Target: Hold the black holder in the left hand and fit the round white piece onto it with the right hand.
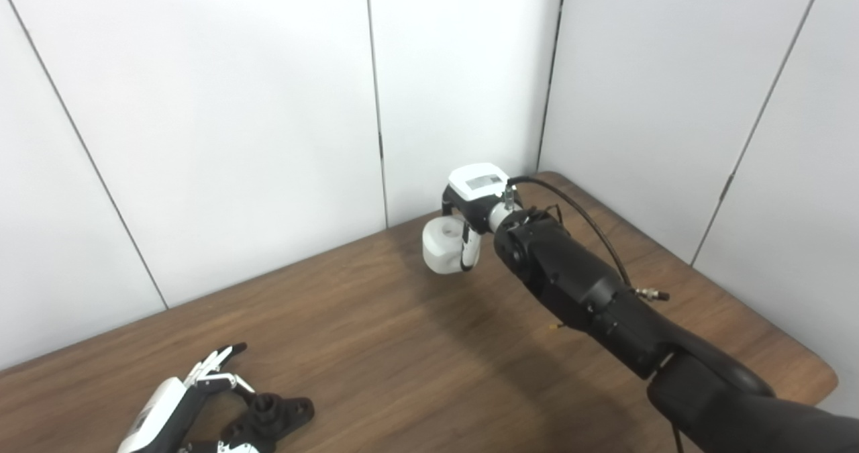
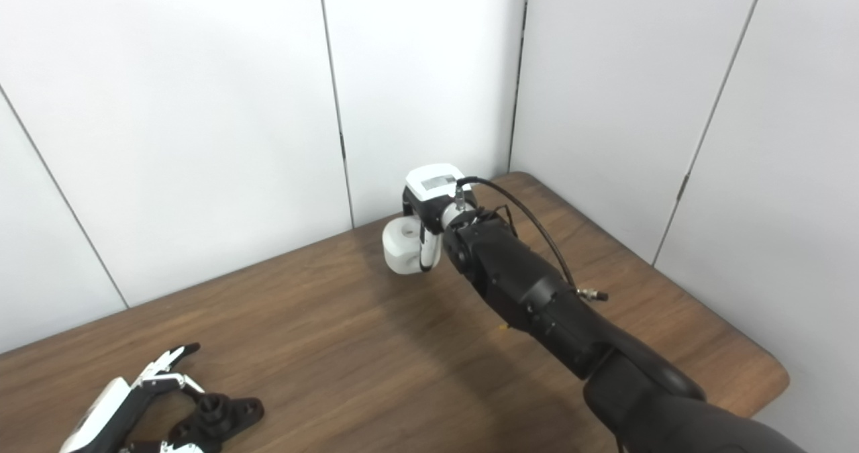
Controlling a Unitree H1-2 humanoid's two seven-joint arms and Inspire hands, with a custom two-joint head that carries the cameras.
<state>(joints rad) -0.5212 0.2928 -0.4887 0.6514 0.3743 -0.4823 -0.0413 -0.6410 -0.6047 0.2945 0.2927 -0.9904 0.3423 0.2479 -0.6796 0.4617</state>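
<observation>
We see a brown wooden table (image 1: 416,345) set into a corner of white wall panels (image 1: 221,124), and nothing lies on its surface between our two hands. A black cable (image 1: 584,221) arcs from the wrist of our right hand back along the dark forearm (image 1: 577,285), with a small metal connector at its end near the table's right side. Our right hand (image 1: 470,215) is stretched out toward the far edge of the table, its fingers (image 1: 472,248) curled around the round white piece (image 1: 443,243), which it holds lifted above the wood; the piece's top face with a small central hole is turned toward us. Well apart from it, at the near left of the table, the black holder (image 1: 272,418) lies flat on the wood, its short round post pointing up. Our left hand (image 1: 181,409) is down at the table beside it with fingers spread apart, the upper fingers (image 1: 218,362) reaching past the holder and the thumb side at the bottom edge of the view; the holder is gripped between the thumb and a bent finger.
</observation>
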